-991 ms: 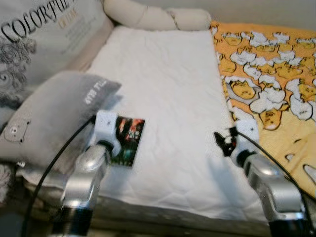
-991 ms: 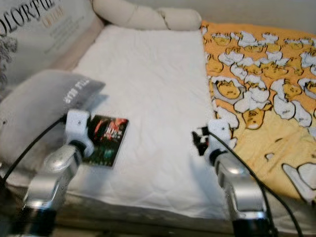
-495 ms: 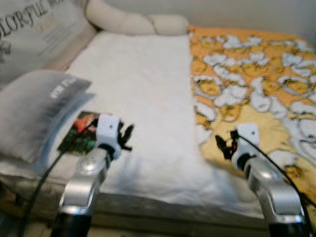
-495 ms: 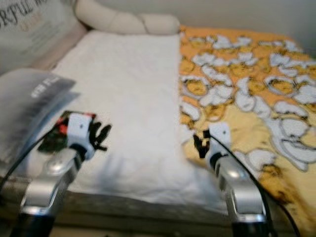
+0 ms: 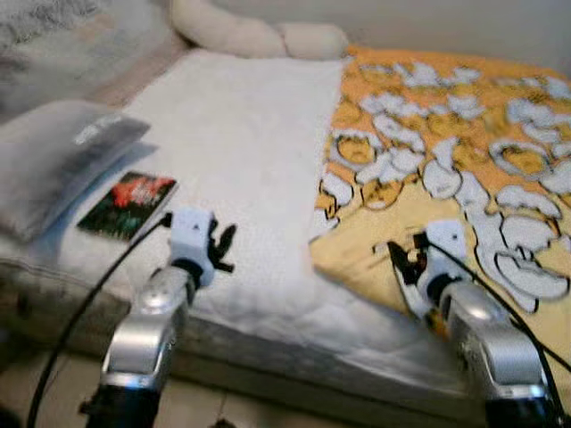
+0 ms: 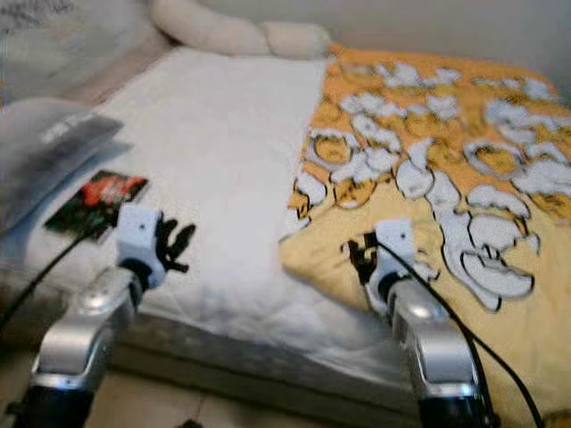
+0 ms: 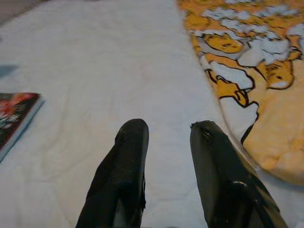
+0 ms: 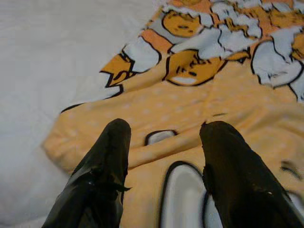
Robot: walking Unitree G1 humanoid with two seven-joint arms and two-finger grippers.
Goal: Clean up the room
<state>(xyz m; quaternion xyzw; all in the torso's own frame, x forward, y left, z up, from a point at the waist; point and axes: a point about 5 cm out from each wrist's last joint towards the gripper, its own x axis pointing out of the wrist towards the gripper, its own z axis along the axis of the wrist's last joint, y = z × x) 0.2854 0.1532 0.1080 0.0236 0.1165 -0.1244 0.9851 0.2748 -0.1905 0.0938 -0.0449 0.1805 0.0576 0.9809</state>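
We stand at the long side of a bed covered by a white quilted mattress pad, with a rumpled orange blanket printed with white and yellow cartoon figures spread over its right half. Our left gripper hovers over the bare white pad, its two black fingers parted with nothing between them. Our right gripper hangs just above the blanket's near left edge, fingers equally apart and empty.

To the left, a thin book with a dark red-and-green cover lies flat on the pad, just beside a grey pillow. A cream knotted bolster cushion sits at the far side of the bed.

We judge that the blanket is the likely thing to tidy next, and the risks come from there. The blanket's edge lies limp and folded on itself, so a shallow pinch may catch only the top layer, or snag the mattress pad along with it and drag both. Pulling with one gripper alone would probably skew the cloth rather than straighten it. The head views are soft, which suggests we are in motion; closing before we settle could miss the hem. The book, near the mattress edge, could be nudged off by the left arm.
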